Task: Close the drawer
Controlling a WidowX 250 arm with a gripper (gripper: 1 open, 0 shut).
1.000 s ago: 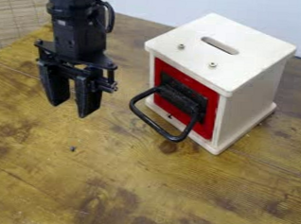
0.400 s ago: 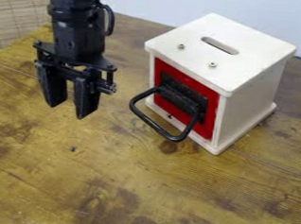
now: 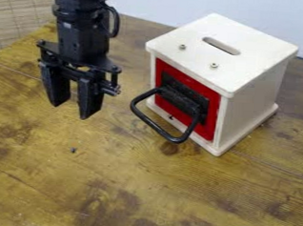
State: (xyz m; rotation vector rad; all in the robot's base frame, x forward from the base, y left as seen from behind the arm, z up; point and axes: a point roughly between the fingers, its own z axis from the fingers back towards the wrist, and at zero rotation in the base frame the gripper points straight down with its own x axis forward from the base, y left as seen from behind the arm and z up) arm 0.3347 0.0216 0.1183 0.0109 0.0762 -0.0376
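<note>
The drawer (image 3: 175,78) is the red square front of a small white cube box (image 3: 252,68), with a dark recessed centre and a big black loop handle (image 3: 161,117) sticking out above the table. My black gripper (image 3: 69,103) hangs to the left of the handle, a short gap away, fingers pointing down just above the wood. Its two fingers stand slightly apart with nothing between them. The red front sits about flush with the box's face; I cannot tell if it is pulled out at all.
The box stands on a worn wooden table (image 3: 99,189). The box's white top has a slot (image 3: 222,45) and two screws. A woven blind (image 3: 16,12) shows at the back left, and a pale wall runs behind.
The gripper has shifted very slightly to the right, toward the handle. The box and drawer have not moved.
</note>
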